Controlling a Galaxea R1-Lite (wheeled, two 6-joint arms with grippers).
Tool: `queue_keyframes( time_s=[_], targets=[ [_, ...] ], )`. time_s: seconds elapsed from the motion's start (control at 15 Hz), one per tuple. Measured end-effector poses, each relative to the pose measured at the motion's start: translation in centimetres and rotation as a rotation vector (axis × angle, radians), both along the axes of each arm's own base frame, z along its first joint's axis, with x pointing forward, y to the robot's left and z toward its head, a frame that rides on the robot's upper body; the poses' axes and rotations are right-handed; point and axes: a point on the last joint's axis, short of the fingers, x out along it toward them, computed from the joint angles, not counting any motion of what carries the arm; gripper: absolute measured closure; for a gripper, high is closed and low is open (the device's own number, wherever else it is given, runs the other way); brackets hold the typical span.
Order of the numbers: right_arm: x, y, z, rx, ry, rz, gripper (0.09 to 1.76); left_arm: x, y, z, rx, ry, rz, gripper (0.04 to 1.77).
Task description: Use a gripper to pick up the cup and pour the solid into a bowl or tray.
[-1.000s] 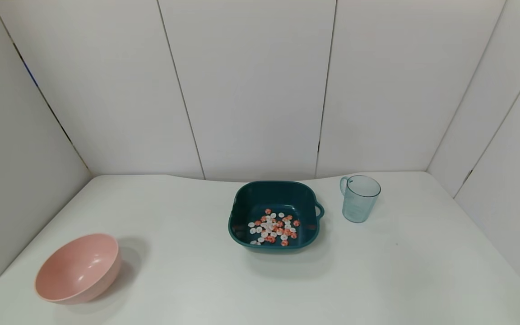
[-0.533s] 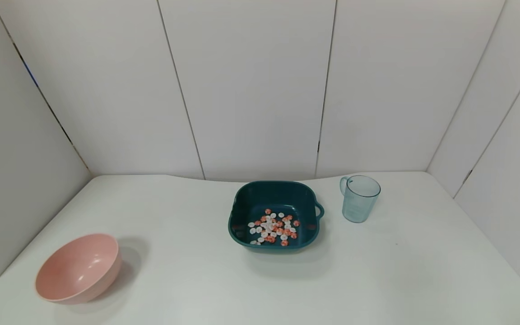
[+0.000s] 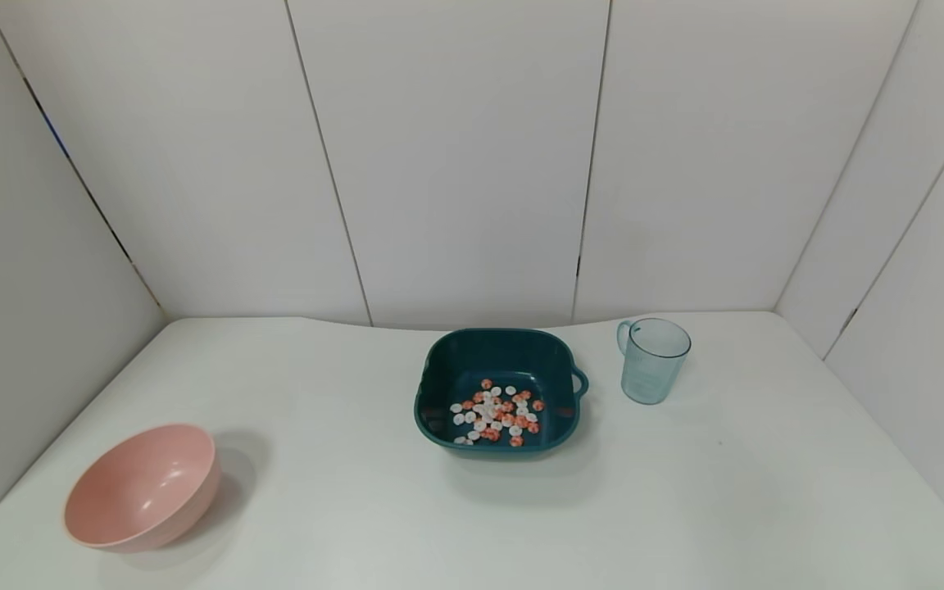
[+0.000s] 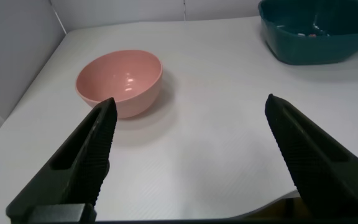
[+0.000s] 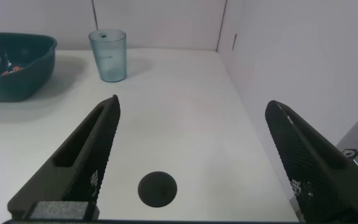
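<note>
Teal tray (image 3: 439, 426) holds the solid (image 3: 496, 415) mid-table beside the upright cup (image 3: 653, 360); both claws gape at the near edge.

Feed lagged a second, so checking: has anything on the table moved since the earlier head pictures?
Nothing visibly changed. The cup stands upright beside the teal tray, the solid pieces lie in the tray, and the pink bowl sits apart. Both hands, left and right, are open and empty.
</note>
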Motion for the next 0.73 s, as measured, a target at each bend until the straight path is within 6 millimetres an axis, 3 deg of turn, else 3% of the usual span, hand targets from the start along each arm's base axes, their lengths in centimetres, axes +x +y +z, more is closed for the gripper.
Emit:
queue_keyframes(
  time_s=[0.2,0.73],
  targets=[
    [0.1,0.1,-1.2,0.009,0.105,0.043,0.15,0.0,0.0,0.0,0.0,0.0,0.0,0.09],
    [0.1,0.1,-1.3,0.029,0.113,0.049,0.15,0.0,0.0,0.0,0.0,0.0,0.0,0.09]
  ],
)
